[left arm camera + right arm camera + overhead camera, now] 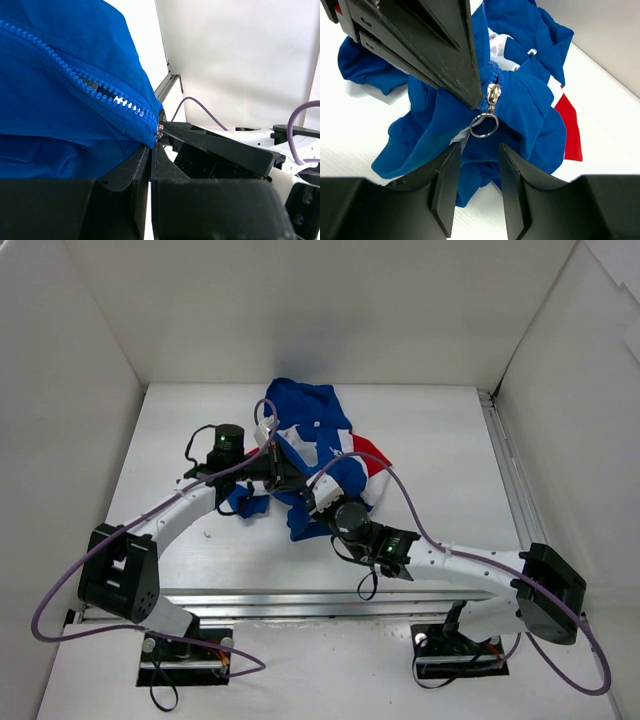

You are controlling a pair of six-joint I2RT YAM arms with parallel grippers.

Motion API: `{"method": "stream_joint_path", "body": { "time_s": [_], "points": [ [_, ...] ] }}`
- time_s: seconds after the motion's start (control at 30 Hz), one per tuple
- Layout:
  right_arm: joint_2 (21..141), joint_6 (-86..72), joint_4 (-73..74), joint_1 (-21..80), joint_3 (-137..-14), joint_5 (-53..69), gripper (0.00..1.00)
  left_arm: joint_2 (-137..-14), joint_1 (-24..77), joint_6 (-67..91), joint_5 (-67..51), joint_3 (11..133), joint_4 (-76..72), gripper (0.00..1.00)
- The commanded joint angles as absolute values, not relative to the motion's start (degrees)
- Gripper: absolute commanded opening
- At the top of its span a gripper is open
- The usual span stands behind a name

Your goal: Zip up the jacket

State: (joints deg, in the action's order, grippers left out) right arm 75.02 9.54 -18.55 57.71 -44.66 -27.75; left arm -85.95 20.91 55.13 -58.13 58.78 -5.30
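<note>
The jacket (312, 412) lies crumpled in a heap at the middle of the table, blue with red and white panels. Its zipper (95, 80) shows partly parted teeth in the left wrist view. My left gripper (151, 148) is shut on the blue fabric right beside the metal slider (492, 92). A metal pull ring (484, 125) hangs from the slider. My right gripper (479, 148) is open, its fingertips just short of the ring and holding nothing. From above, both grippers (296, 478) (318, 498) meet at the jacket's near edge.
White walls enclose the table on three sides. An aluminium rail (505, 460) runs along the right side and another (330, 600) along the front edge by the arm bases. A small white speck (207, 534) lies to the left.
</note>
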Motion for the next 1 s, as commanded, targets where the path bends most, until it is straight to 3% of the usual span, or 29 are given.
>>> {"method": "stream_joint_path", "body": {
  "time_s": [0.0,0.37,0.6,0.77,0.97],
  "points": [
    [76.0,10.2,-24.1,58.6,-48.2,-31.2,0.34,-84.8,21.1,56.4,-58.8,61.4,-7.4,0.0],
    [76.9,10.8,-25.4,59.2,-49.5,-36.5,0.35,-84.5,21.1,56.3,-58.5,61.0,-7.3,0.0],
    [74.4,11.6,-25.5,59.1,-49.5,-37.0,0.22,-85.1,22.1,55.9,-58.4,60.9,-7.1,0.0],
    [74.1,12.2,-25.6,59.1,-50.2,-37.1,0.2,-85.3,22.1,55.6,-58.4,60.6,-6.9,0.0],
    [74.5,12.7,-25.4,59.2,-51.1,-36.8,0.09,-85.4,22.7,54.6,-58.4,60.6,-6.2,0.0]
  ]
}}
